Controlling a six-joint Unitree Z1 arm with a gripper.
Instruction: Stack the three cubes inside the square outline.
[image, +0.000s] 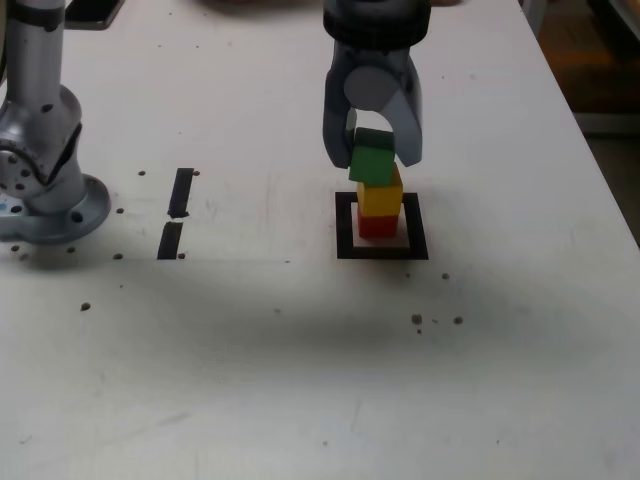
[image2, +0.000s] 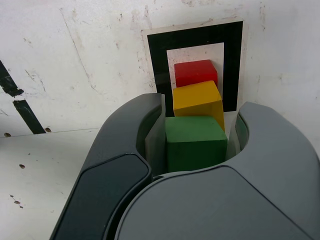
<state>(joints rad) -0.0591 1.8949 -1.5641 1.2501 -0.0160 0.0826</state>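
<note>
In the exterior view the gripper hangs fingers-down over the square outline, its jaws closed on the green cube. Directly below the gripper the yellow cube sits on the red cube, which rests inside the outline on the tabletop. The green cube looks tilted and set slightly toward this view's left of the yellow one; its lower edge seems to meet the yellow top, though contact is hard to confirm.

In the wrist view the green cube is pinched between the two fingers, with the yellow cube and red cube just beyond the fingertips, inside the outline. The release probably turns on squaring green over yellow first.
</note>
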